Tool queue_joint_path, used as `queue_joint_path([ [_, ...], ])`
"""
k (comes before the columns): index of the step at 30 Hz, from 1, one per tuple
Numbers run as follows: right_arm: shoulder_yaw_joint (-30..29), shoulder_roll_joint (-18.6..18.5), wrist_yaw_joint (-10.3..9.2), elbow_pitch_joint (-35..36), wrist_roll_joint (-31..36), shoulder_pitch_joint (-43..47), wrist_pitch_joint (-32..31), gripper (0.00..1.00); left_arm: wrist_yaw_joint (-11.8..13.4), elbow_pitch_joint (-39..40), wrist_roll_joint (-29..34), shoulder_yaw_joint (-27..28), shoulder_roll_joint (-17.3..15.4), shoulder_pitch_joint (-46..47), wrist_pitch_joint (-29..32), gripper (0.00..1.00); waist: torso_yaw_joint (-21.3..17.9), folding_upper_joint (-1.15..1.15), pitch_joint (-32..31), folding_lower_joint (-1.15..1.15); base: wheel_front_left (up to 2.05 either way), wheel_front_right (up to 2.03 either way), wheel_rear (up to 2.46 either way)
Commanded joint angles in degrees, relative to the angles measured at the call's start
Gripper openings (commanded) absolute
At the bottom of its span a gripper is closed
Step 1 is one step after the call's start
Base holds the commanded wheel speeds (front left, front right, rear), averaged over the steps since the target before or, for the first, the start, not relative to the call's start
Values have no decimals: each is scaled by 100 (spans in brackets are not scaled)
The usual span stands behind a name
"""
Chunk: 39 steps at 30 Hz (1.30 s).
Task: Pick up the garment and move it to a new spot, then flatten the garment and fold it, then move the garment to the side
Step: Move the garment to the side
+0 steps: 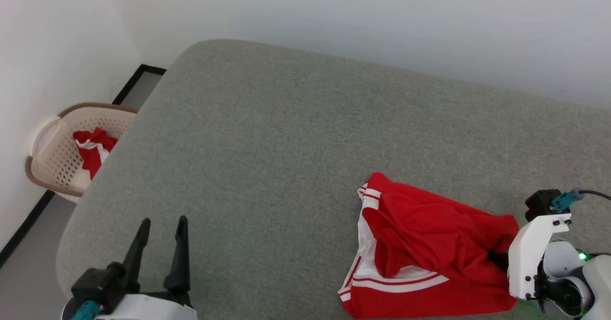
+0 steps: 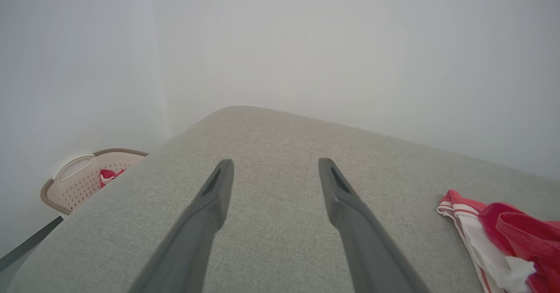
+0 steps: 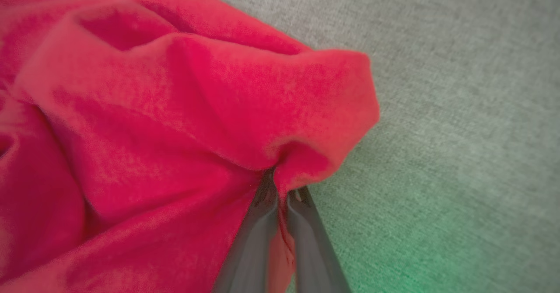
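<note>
Our right gripper (image 3: 282, 190), at lower centre, pinches a thin fold of the garment (image 3: 175, 109), so we fear the cloth may slip when lifted.

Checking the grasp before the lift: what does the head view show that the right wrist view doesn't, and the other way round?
Head view: the left claw open, a basket holding red cloth beside the grey cushion, and the white striped trim of the garment. Right wrist view: the right claw close up, shut on a pinched fold of the red fabric. Both: the garment lying bunched on the cushion.
</note>
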State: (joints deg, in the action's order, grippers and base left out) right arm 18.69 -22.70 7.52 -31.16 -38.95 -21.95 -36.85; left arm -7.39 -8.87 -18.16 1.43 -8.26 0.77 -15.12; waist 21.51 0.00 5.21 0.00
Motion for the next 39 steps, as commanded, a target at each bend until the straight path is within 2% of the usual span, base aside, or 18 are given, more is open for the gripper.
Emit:
queue_joint_path([
  [1, 143, 71, -7, -106, -45, 131, -86, 0, -10, -5, -12, 19, 8, 46, 2, 100, -16, 0, -6, 0, 0, 0, 0],
  [7, 342, -260, -6, 406, -120, -32, 93, 0, -10, 65, 53, 58, 18, 15, 2, 100, -174, 0, -90, 0, 0, 0, 0],
  [20, 797, -1111, -6, 1494, -98, -446, 399, 0, -11, 183, 50, -75, -125, 130, 2, 100, -771, 0, -158, 0, 0, 0, 0],
  [30, 894, -1687, -6, 1933, -150, -870, 521, 0, -11, 255, 32, -258, -182, 529, 2, 100, -1155, 0, 123, 0, 0, 0, 0],
  [39, 909, -2258, -6, 2062, -176, -1450, 676, 0, -11, 371, 55, -398, -281, 1095, 3, 100, -1636, 0, 672, 0, 0, 0, 0],
])
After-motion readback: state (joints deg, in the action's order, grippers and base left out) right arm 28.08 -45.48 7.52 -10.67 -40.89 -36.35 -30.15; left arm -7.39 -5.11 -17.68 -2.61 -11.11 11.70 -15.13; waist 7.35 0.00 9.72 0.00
